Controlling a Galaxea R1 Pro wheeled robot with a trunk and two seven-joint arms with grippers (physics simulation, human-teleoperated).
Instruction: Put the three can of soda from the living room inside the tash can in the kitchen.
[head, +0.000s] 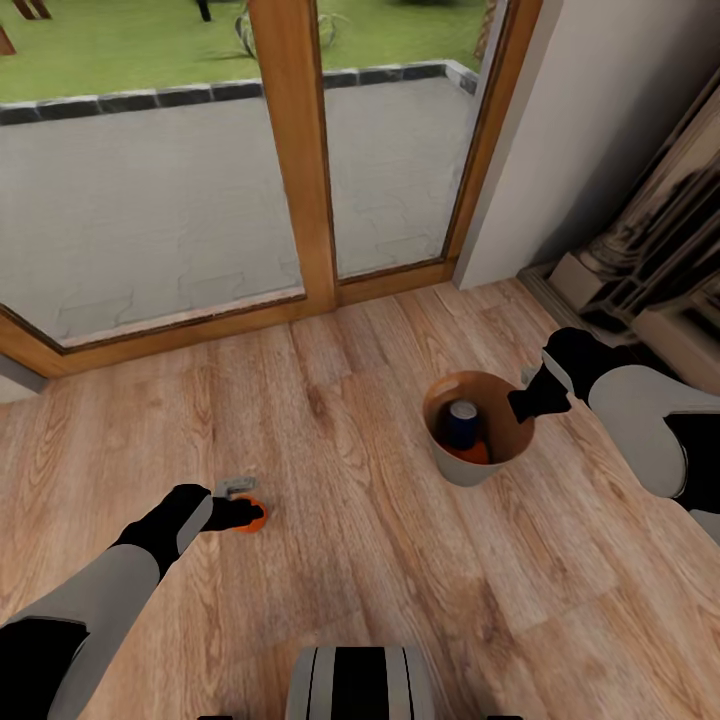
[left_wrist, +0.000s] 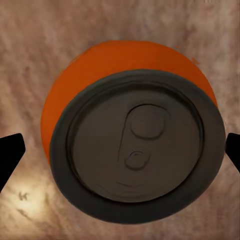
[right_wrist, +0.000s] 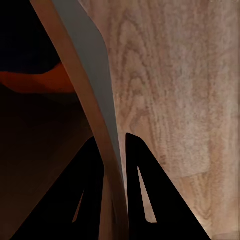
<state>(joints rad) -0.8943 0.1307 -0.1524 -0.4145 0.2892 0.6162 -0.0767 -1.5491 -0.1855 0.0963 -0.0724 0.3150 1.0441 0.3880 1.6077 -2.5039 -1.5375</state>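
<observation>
Standing upright on the floor, the orange can (left_wrist: 132, 145) is straddled by the released left end effector (head: 238, 513), straight below it; bin (head: 455, 462) rim is clenched by right end effector (head: 527, 402), w/ two cans inside.

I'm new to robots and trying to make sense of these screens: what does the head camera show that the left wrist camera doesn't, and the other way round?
Head view alone: the glass doors, the bin on the wood floor with a blue can and an orange can inside, and the right hand clamped on its rim. Left wrist view alone: the dark grey top and pull tab of the third can close up. Both: that orange can on the floor between the left hand fingers, and the floor.
</observation>
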